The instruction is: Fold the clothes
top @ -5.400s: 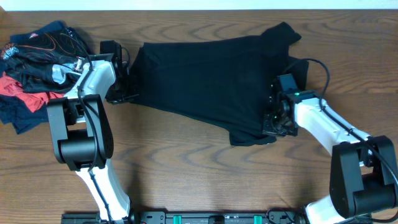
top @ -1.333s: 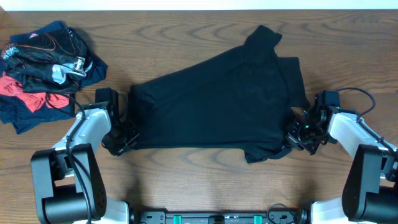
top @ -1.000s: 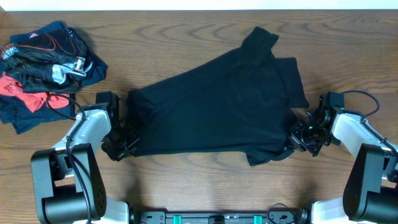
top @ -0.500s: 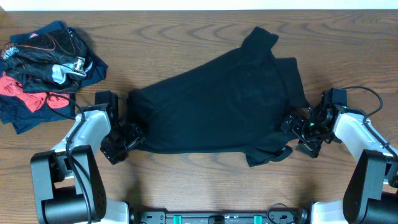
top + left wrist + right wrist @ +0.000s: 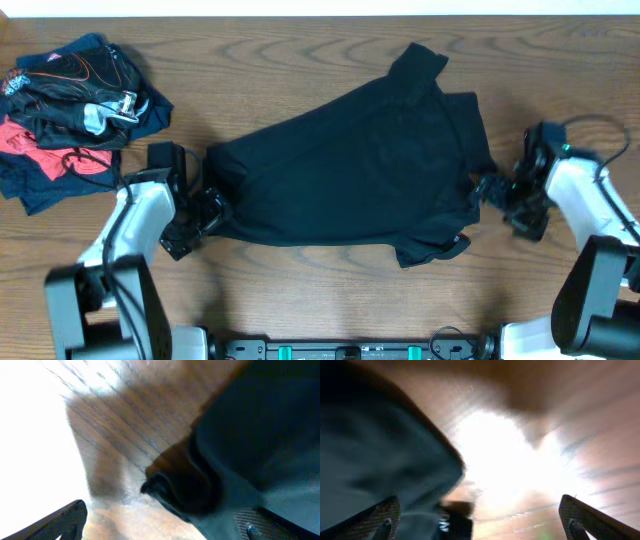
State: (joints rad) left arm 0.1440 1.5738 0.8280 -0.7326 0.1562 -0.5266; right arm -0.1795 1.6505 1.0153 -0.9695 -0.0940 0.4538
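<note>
Red, navy and black garments are heaped in a pile [image 5: 65,105] at the far-left corner of the tabletop [image 5: 300,300], well apart from the work. Just right of it, the left gripper [image 5: 203,215] is seen at the hem end of the black T-shirt [image 5: 350,160], its fingers spread wide and nothing clamped, although a bunched roll of hem [image 5: 182,487] lies between them in the left wrist view. Should that arm be lifted carelessly, the roll could be snagged and the cloth dragged out of its lay. The shirt itself is spread across the middle, but askew (the collar end tilted toward the far edge, one corner doubled under at the near side), so any fold begun now would likely be made crooked. At the right edge, the right gripper [image 5: 500,200] is held wide open and empty, just beside the sleeve, which could be caught and rumpled by a low pass.
</note>
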